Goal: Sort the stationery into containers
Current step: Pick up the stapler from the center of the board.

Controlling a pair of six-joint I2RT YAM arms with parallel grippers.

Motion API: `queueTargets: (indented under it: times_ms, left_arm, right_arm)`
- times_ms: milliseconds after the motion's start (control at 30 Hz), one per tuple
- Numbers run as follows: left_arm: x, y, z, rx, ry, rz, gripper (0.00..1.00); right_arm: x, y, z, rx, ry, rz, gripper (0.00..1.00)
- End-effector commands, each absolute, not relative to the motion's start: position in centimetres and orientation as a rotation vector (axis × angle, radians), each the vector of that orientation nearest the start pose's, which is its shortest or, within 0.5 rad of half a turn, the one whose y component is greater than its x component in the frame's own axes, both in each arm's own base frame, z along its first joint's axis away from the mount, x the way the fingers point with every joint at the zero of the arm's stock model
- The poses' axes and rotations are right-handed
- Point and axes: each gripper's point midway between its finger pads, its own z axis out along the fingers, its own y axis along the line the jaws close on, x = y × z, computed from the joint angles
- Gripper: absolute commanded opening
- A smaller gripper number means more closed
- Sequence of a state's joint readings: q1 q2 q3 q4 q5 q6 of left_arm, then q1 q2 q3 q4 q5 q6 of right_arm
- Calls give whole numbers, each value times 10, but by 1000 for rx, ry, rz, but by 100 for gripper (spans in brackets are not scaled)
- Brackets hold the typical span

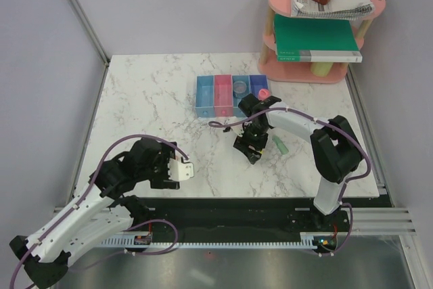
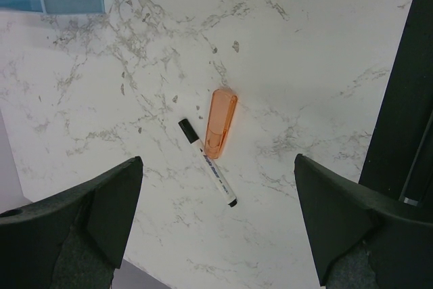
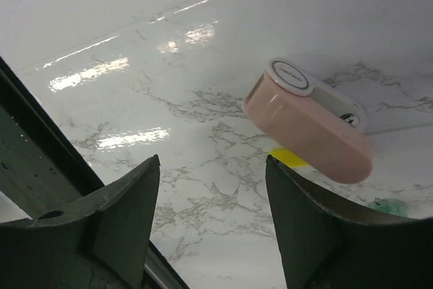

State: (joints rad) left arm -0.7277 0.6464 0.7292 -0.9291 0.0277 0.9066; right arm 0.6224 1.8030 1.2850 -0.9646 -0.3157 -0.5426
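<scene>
Looking down the right wrist, we see the right gripper (image 3: 211,187) hanging part-open with nothing in it, while the pink cylinder (image 3: 308,130) lies on its side around the middle of the desk (image 3: 203,133), just past the fingertips and clear of both.

The joined row of four bins (image 1: 206,96) (light blue, pink, light blue, dark blue) sits at upper centre of the top view, with a clear-blue piece (image 1: 241,87) in the third. At the centre of the left wrist view an orange stick (image 2: 220,122) lies just beside a black-capped white pen (image 2: 206,162). A pink cylinder (image 3: 308,126) shows tilted right of centre in the right wrist view.
</scene>
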Motion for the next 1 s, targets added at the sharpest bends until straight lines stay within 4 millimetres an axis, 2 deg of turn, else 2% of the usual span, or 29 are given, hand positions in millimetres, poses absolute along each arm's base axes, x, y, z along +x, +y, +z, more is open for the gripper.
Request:
queueTargets:
  times_ms: [0,367,600,833,967]
  left_arm:
    - [168,-110,150,1761,1617,61,100]
    - [166,-110,146,1767,1618,49,100]
    - [166,-110,142,1769,1620,49,100]
    - [166,-109,142,1768,1617,53,100]
    - [167,-110,143,1770,1614,50,100]
  right_arm:
    - [248,205,38,-1663,2521,465,71]
    - [269,214,27,-1631,2501,466,71]
    - [283,222,33,-1588,2489,455,71]
    - [285,227,41,-1494,2512,472,73]
    - [291,229,38,-1436,2521,450,72]
